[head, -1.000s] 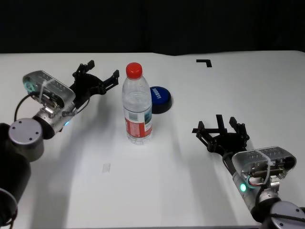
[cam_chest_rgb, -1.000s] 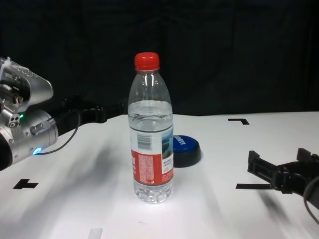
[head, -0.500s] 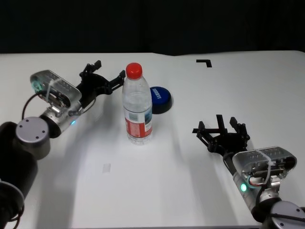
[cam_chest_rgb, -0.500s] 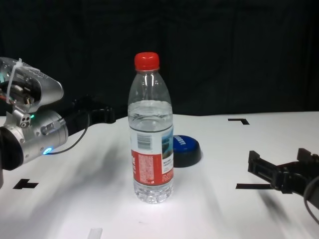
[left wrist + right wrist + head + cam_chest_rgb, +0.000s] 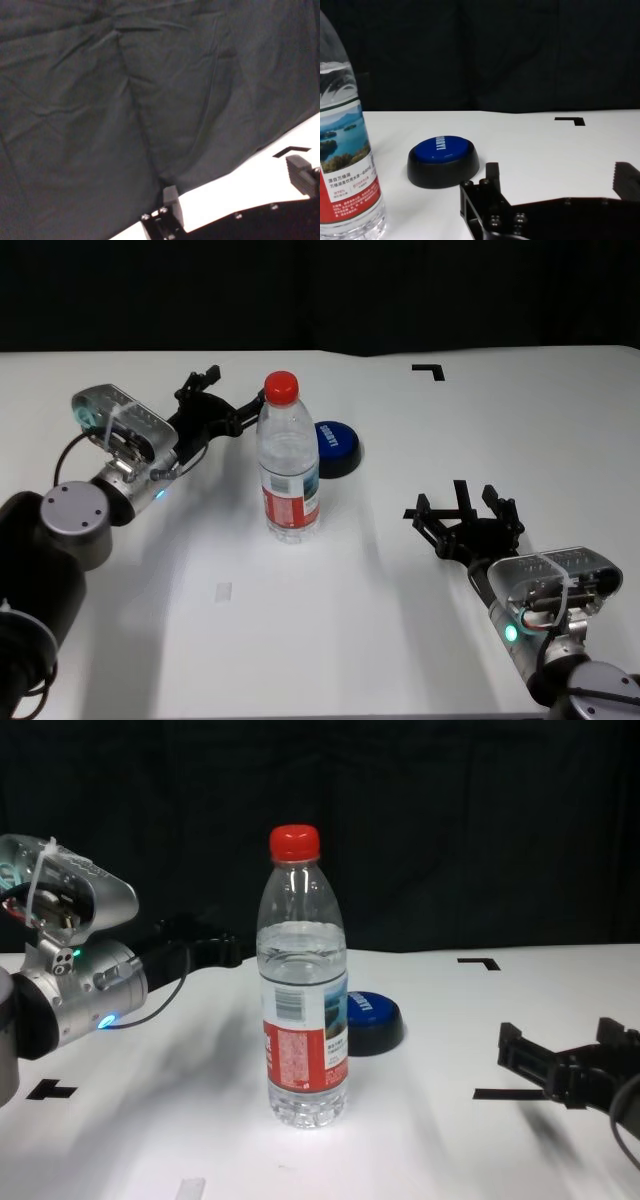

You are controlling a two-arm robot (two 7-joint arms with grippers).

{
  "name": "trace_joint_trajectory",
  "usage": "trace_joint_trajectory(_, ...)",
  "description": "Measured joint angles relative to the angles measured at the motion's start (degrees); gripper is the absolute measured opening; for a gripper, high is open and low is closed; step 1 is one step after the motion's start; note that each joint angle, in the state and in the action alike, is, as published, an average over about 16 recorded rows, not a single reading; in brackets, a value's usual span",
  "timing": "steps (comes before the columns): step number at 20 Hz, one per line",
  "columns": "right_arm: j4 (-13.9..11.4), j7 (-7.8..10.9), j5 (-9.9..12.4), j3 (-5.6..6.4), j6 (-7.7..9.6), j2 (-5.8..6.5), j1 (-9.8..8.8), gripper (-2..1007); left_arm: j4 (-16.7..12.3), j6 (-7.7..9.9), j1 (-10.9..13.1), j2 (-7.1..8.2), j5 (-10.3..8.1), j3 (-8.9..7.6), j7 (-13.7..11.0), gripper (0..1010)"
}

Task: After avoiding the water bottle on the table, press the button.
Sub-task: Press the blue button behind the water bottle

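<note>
Black curtain behind, wide white table point(image 5: 300, 640) filling the lower frame, black tape marks scattered across it. Near the centre of the head view, the water bottle point(image 5: 288, 465) standing upright, long axis vertical, red cap on top. Just behind it and slightly right in the frame, the button point(image 5: 335, 448), low blue dome on a dark base, partly screened by the bottle from the chest view.

Upper left of the head view: the left gripper point(image 5: 222, 408), raised off the table, fingers spread and holding nothing, its tips close beside the bottle's neck on the bottle's left. Contact with the bottle not evident, though the gap looks slim. From this gripper, the button lies to the right in the frame, past the bottle, so a straight line across would clip the neck or cap; probably a path behind the bottle or over the cap, then down onto the dome.

Lower right of the head view: the right gripper point(image 5: 466, 519), parked low near the table, fingers apart, empty, well apart from bottle and button, with an unobstructed line to the button in its wrist view.

Left arm nearer to the button, but blocked; pressing not yet done.
</note>
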Motion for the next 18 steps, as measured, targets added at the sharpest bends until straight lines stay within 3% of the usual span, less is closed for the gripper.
trace_joint_trajectory(11,0.0,0.0,0.0,0.0,0.0,0.0,0.0,1002,2.2,-0.94,-1.2,-0.56,0.03,0.18,-0.4,1003)
trace_joint_trajectory(18,0.0,0.0,0.0,0.0,0.0,0.0,0.0,1002,1.5,-0.8,-1.0,-0.19,0.11,-0.09,0.0,1003)
